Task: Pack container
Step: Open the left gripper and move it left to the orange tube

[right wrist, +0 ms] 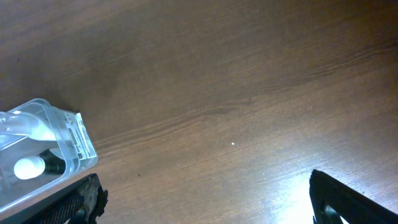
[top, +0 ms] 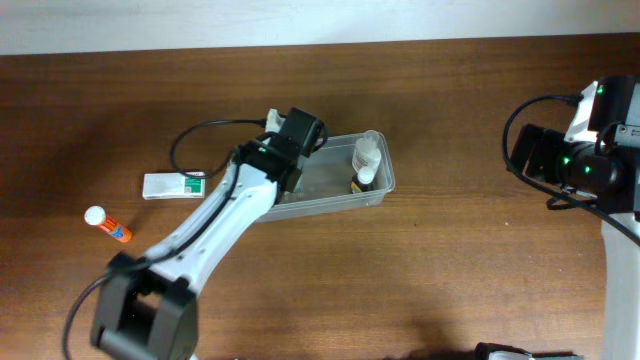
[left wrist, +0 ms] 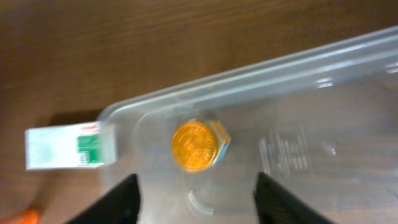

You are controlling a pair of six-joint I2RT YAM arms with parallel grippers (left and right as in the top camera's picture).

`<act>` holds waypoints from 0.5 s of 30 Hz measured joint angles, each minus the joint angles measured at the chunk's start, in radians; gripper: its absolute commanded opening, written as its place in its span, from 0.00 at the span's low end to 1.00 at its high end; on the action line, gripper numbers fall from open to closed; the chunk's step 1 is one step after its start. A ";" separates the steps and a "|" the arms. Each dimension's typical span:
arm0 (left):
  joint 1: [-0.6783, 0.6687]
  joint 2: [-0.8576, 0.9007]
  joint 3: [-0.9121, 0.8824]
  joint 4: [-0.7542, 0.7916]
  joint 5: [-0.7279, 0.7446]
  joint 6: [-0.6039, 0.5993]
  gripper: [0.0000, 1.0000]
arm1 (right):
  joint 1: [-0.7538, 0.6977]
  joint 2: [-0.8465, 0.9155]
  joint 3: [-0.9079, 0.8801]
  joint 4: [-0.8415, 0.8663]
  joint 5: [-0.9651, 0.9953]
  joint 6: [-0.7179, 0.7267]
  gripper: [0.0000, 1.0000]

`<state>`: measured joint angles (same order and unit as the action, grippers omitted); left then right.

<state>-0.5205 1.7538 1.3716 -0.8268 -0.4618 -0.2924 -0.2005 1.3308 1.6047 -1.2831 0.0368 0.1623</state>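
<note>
1. The left arm reaches over the clear container [top: 330, 205] at the middle of the worktop [top: 450, 290], with the left fingers [left wrist: 124, 202] hanging above the tub's left end.
2. The first risk, judged from this view, is that the fingers sit close to the corner wall. A low or skewed pull-out could catch the rim and drag or tip the light tub, upsetting the white bottle [top: 367, 158] and dark bottle [top: 356, 185] at its right end.
3. The second risk concerns the gold-capped item [left wrist: 196, 146], which lies loose on the tub floor between the fingers. An off-centre descent or closing could nudge it aside rather than grip it.
4. The box [top: 173, 185], just outside the tub's left end, and the orange tube [top: 108, 225], farther left, lie unpacked. A reach for the box could shove the tub.
5. The left fingers are wide apart, holding nothing and touching nothing that shows.
6. The right fingers [right wrist: 348, 202] are spread wide and empty, over bare wood well to the right of the container.
</note>
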 measured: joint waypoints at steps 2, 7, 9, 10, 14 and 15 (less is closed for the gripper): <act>0.002 -0.058 0.010 -0.044 0.011 -0.002 0.69 | 0.000 0.000 0.000 0.000 0.000 0.000 0.98; 0.043 -0.216 0.019 -0.167 0.043 -0.042 0.75 | 0.000 0.000 0.000 0.000 0.000 0.000 0.99; 0.077 -0.272 0.020 -0.215 0.048 -0.060 0.78 | 0.000 0.000 0.000 0.000 0.000 0.000 0.98; 0.095 -0.297 0.020 -0.240 0.050 -0.068 0.80 | 0.000 0.000 0.000 0.000 0.000 0.000 0.98; 0.194 -0.375 0.022 -0.323 0.060 -0.086 0.85 | 0.000 0.000 0.000 0.000 0.000 0.000 0.98; 0.234 -0.385 0.022 -0.341 0.061 -0.090 0.86 | 0.000 0.000 0.000 0.000 0.000 0.000 0.98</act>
<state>-0.2867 1.3689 1.3933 -1.1679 -0.4007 -0.3824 -0.2005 1.3308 1.6047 -1.2827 0.0364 0.1623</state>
